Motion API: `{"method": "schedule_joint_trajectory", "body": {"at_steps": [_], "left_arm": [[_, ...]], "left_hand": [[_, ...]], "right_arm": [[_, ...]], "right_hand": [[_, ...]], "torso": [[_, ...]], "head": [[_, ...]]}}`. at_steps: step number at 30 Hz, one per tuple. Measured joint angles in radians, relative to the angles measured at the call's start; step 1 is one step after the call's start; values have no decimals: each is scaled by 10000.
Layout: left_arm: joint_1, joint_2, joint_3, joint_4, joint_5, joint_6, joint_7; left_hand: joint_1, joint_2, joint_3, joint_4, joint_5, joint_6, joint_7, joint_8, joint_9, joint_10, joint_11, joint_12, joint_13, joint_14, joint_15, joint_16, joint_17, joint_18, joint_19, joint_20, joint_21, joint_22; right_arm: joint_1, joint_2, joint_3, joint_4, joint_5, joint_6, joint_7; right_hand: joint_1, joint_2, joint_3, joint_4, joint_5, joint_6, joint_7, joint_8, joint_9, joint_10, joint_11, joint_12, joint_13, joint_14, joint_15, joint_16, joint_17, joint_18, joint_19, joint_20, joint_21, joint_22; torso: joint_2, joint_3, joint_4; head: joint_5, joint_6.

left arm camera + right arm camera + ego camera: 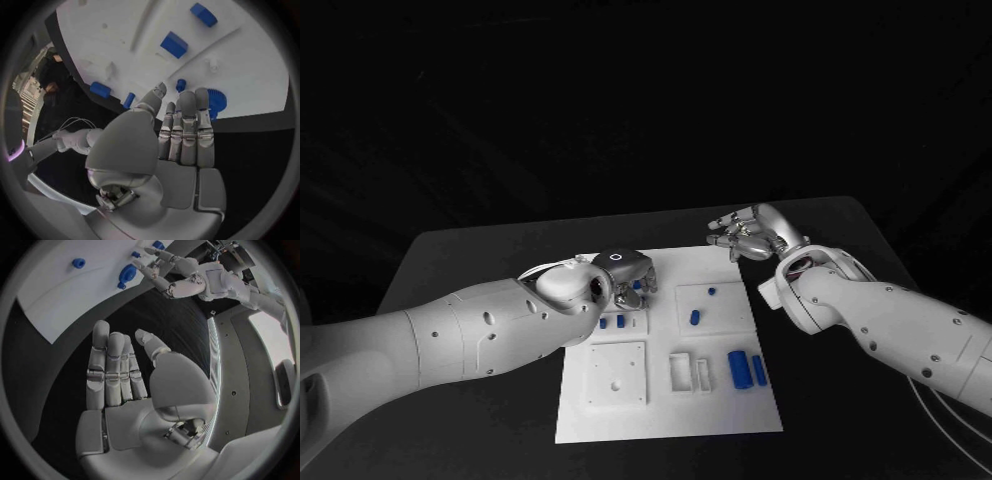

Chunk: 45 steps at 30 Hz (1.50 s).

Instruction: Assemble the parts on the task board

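Parts [737, 361] mostly lie loose across the task board [733, 420] at table centre, so assembly looks barely begun, with the left hand [620, 274] empty at its ten o'clock and the right hand [759, 236] empty, fingers extended, at two.

I see a white task board [661, 400] lying on the black table [473, 260], with small blue parts [737, 362] scattered over it. My left hand [620, 272] and right hand [750, 235] are both silver, on white arms, and a round blue gear-like part [215, 101] shows a ribbed edge in the left wrist view.
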<state>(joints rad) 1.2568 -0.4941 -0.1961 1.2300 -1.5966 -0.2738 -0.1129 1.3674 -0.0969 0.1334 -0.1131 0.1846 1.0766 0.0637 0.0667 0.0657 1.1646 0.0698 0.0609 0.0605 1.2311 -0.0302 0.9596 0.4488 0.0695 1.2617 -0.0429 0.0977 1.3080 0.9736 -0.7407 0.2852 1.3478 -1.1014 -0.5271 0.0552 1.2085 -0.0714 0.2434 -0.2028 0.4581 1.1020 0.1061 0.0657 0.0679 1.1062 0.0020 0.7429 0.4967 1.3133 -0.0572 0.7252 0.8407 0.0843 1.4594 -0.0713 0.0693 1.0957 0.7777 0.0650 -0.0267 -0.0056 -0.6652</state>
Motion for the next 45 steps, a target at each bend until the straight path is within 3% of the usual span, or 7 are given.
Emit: {"method": "schedule_joint_trajectory", "body": {"at_steps": [7, 10, 24, 26, 45], "left_arm": [[-37, 3, -2, -91, -1, 284, 1], [-60, 16, -6, -166, 1, 294, 30], [-129, 94, -13, -474, 39, 56, 193], [-131, 96, -13, -492, 52, 21, 198], [-160, 141, -15, -590, 128, 165, 156]], "left_hand": [[7, 7, -34, 133, 0, 8, 8, 0, 0, 0, 0, 0, 1, -37, 37, 53, -92, 1, 71, 0, -89, -1], [133, 226, 201, 248, -42, 60, 60, 0, 1, 0, 0, 0, 0, -37, 37, 91, -117, 2, 107, 36, -89, -1], [140, 233, 959, 436, -41, -12, 132, 0, -9, -178, 107, 0, -9, -2, 73, 116, -213, 1, 106, 36, 5, -3], [140, 233, 1006, 483, -41, -12, 132, 0, -9, -178, 107, 0, -8, -2, 73, 116, -227, 108, 106, 36, 47, -3], [287, 380, 1216, 385, -41, 327, 326, 0, -7, 104, 10, 0, -8, 55, 86, 324, -222, 155, 106, 37, 557, -6]], "right_arm": [[0, 10, 0, 1, 21, -13, 11], [0, 11, 0, 0, 26, -15, 15], [0, 16, 0, 7, 43, -23, 23], [0, 17, 0, 8, 44, -23, 23], [0, 38, 0, 22, 49, -20, 22]], "right_hand": [[0, 0, 0, 0, 48, -36, -35, 0, 0, 0, 0, 0, -32, 0, 0, 1, -10, -1, 0, 0, 0, -30], [0, 0, 0, 0, 48, -36, -35, 0, 0, 0, 0, 0, -44, 0, 0, 1, -15, 0, 1, 0, 0, -43], [0, 0, 0, 0, 48, -35, -36, 0, 0, 0, 0, 0, -70, 0, 0, 6, -30, 0, 1, -1, 0, -78], [0, 0, -1, 0, 47, -35, -36, 0, 0, -1, 0, 0, -70, 0, 0, 6, -31, -1, 1, -1, 0, -78], [0, 0, -1, 0, 47, -32, -38, 0, 0, -1, 1, 0, -69, 0, 0, 7, -29, 0, 1, -1, 0, -86]], "torso": [[-6, -7, 6], [-6, -12, 5], [-6, -3, 2], [-6, -1, 3], [-12, 3, 5]], "head": [[-3, -5], [5, 7], [-8, 8], [-10, 8], [-10, -13]]}}
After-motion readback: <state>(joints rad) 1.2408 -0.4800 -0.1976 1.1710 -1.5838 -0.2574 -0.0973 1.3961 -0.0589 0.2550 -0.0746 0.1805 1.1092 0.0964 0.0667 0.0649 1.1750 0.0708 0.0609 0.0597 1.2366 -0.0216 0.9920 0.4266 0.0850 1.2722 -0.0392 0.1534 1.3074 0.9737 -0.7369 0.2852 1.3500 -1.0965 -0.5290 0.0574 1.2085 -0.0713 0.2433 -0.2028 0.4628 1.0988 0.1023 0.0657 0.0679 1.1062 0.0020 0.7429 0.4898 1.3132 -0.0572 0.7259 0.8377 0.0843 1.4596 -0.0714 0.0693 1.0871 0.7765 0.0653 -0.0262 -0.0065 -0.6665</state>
